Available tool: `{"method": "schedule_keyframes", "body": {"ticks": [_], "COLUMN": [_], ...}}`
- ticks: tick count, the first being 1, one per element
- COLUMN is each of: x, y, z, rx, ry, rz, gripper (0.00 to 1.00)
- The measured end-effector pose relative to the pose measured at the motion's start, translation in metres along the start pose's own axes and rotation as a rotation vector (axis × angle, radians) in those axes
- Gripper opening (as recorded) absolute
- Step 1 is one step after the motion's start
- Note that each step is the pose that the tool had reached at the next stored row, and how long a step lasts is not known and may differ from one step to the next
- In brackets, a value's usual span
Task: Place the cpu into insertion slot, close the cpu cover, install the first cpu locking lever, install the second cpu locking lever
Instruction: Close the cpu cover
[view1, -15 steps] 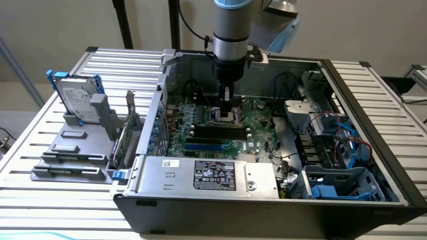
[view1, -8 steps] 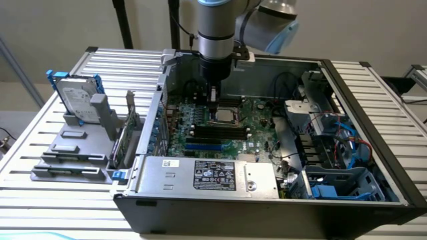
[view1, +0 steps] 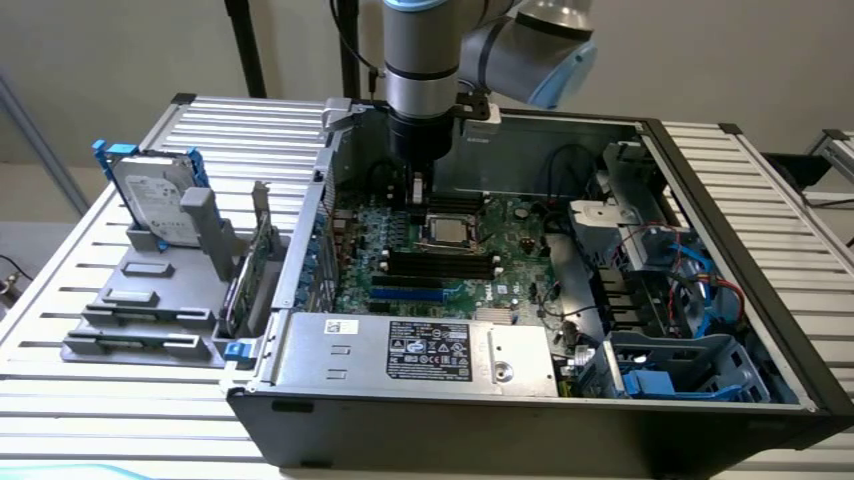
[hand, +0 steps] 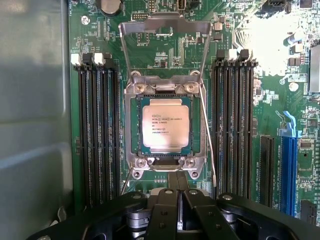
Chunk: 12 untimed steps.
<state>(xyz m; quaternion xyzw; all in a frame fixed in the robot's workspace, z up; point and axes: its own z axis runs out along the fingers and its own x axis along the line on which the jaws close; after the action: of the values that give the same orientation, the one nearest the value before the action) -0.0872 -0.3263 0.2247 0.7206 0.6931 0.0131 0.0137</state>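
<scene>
Slatted metal table (view1: 80, 400) carries an open computer case (view1: 400, 440). Your gripper (view1: 422, 194), jaws closed on nothing, hangs vertically at 11 o'clock from the cpu (view1: 447, 232) in the exterior view. Seated in the insertion slot (hand: 134, 125), this chip is probably light, rigid and fragile: hold its edges. The cpu cover (hand: 165, 27) stands open.

Printed lines on cpu (hand: 165, 125), too small to read. Same for white label (view1: 430, 349) on power supply (view1: 318, 352).

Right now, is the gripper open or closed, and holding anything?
Gripper: fingers closed, nothing visibly held; the cpu sits in the insertion slot.
</scene>
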Motion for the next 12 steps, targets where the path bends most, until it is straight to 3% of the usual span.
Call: {"method": "schedule_keyframes", "body": {"ticks": [12], "x": [0.0], "y": [0.0004], "z": [0.0], "rx": [0.0], "ry": [0.0], "rz": [0.0], "gripper": [0.11]}}
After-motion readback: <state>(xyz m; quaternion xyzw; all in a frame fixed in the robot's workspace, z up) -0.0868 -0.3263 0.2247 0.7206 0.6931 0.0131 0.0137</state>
